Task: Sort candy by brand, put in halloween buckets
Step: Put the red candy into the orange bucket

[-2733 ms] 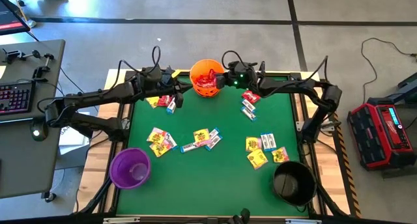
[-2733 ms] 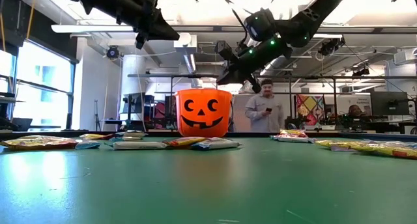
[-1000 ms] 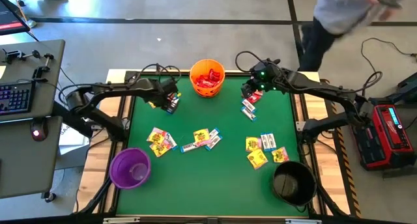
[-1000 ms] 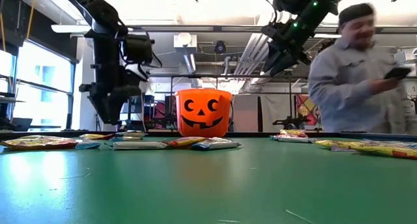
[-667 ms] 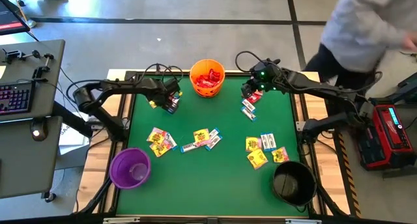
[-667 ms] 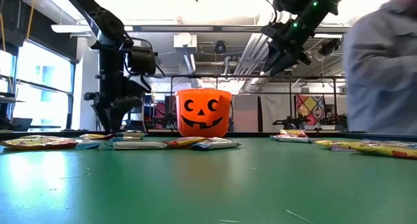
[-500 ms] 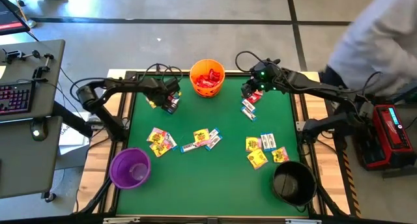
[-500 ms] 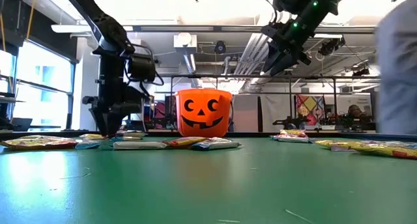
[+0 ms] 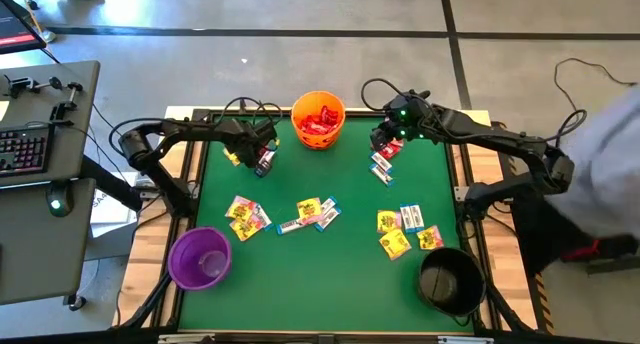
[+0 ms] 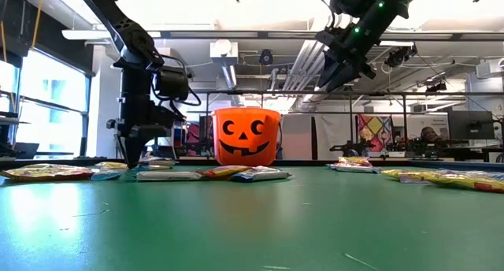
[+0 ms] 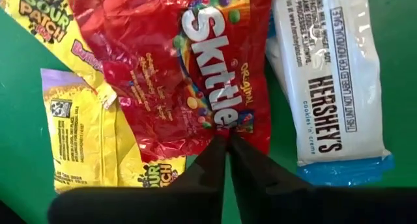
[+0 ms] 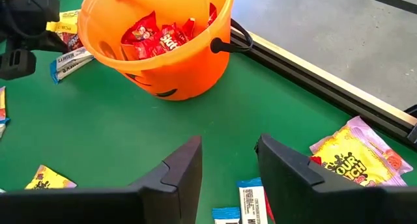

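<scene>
Orange bucket (image 9: 318,121) at the far edge of the green table (image 9: 330,264) is the only pail we are finding loaded in the high view: red packets are showing inside it, while the purple bucket (image 9: 199,258) at the near left corner and the black bucket (image 9: 450,280) at the near right are looking empty, so we are judging the sort as barely a third along. Loose candy is lying in four clusters: one under the left gripper (image 9: 262,158), a centre group (image 9: 305,214), a left-centre group (image 9: 245,216) and a right group (image 9: 405,229), plus a few packets near the right gripper (image 9: 383,147). In the low view we are seeing the left arm's gripper (image 10: 131,157) pointing straight down at the packets left of the pumpkin-faced pail (image 10: 246,135), its tips seeming to be at table level, while the right gripper (image 10: 335,66) is hanging high above the table. Through the left wrist camera we are watching the fingers (image 11: 212,165) pressed together at the edge of a red Skittles packet (image 11: 189,68), not yet gripping it, with yellow Sour Patch packets (image 11: 85,133) and a white Hershey's bar (image 11: 329,81) beside it. The right wrist camera is showing that arm's fingers (image 12: 179,168) parted and holding nothing. Yellow and white-blue packets are all still waiting on the table.
</scene>
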Controlling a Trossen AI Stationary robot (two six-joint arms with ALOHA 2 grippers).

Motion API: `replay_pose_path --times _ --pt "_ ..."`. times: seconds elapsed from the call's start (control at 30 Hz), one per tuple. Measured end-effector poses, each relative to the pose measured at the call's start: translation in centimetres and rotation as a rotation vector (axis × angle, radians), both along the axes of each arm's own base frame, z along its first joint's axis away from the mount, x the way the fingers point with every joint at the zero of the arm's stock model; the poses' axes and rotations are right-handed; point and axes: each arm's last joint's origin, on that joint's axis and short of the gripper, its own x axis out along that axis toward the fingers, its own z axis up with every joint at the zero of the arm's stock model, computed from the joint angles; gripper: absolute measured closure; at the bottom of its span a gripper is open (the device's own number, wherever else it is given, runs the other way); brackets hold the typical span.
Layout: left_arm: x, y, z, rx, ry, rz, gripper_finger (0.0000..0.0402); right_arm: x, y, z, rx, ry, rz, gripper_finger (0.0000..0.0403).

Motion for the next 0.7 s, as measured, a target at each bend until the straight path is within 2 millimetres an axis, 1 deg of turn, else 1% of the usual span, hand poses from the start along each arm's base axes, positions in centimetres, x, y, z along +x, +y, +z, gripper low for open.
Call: replay_pose_path --times 0.17,0.3,0.5,0.6,0.7 --pt "-0.3 -0.3 0.6 -0.027 -0.031 -0.025 0.04 0.0 0.0 0.0 0.0 0.0 0.0 0.0268" --pt "-0.4 -0.5 2.1 -0.026 -0.113 -0.031 0.0401 0.0 0.0 0.0 -0.001 0.002 0.001 0.0268" --pt "-0.9 -1.1 3.9 -0.033 -0.186 -0.037 0.0401 0.0 0.0 0.0 -0.002 0.002 0.002 0.0268" --pt "-1.1 -1.4 4.8 0.013 -0.203 -0.039 0.0401 0.0 0.0 0.0 -0.003 0.003 0.003 0.0268" --pt "-1.0 -1.6 5.1 0.031 -0.192 -0.12 0.0392 0.0 0.0 0.0 -0.005 0.003 0.006 0.0268"
